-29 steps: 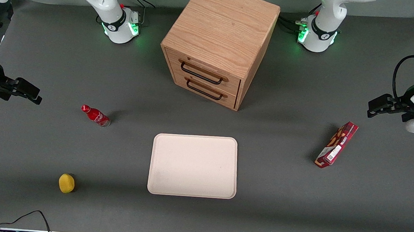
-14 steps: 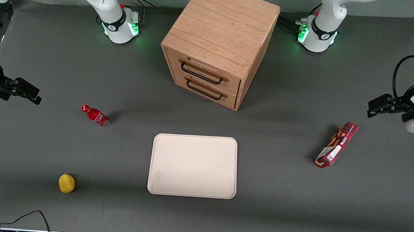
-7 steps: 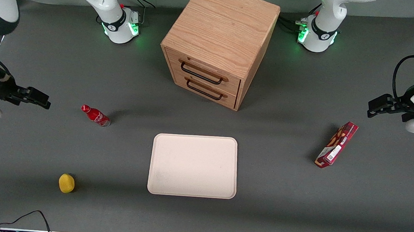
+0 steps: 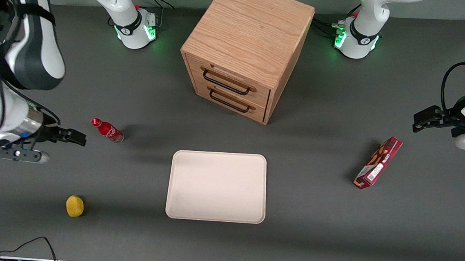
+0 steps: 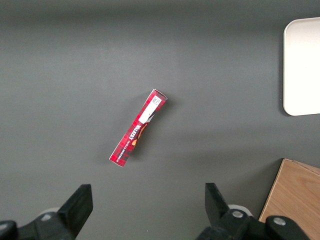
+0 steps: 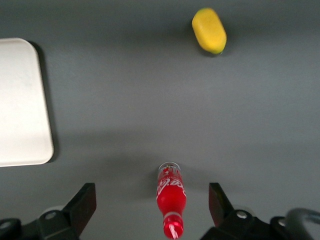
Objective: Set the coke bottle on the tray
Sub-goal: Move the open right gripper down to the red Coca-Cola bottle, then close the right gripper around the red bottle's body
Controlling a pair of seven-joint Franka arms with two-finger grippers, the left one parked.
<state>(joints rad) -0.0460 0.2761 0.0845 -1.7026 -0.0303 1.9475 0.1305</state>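
Observation:
The coke bottle point(image 4: 107, 130) is small and red with a red cap, and it stands upright on the grey table. The tray point(image 4: 217, 186), cream-white and bare, lies flat toward the parked arm's end from the bottle and a little nearer the front camera. My right gripper point(image 4: 70, 136) hovers beside the bottle, toward the working arm's end, without touching it. In the right wrist view the gripper point(image 6: 152, 200) is open, with its fingers spread wide. The coke bottle point(image 6: 171, 200) shows between them, lower down on the table. A corner of the tray point(image 6: 20, 100) shows there too.
A wooden two-drawer cabinet point(image 4: 246, 45) stands farther from the camera than the tray. A yellow lemon-like object point(image 4: 74, 206) point(image 6: 209, 30) lies nearer the camera than the bottle. A red snack box point(image 4: 378, 162) point(image 5: 138, 128) lies toward the parked arm's end.
My right arm has swung in from the table's end, carrying the gripper toward the bottle and slightly nearer the camera. The bottle, tray and other things have not moved.

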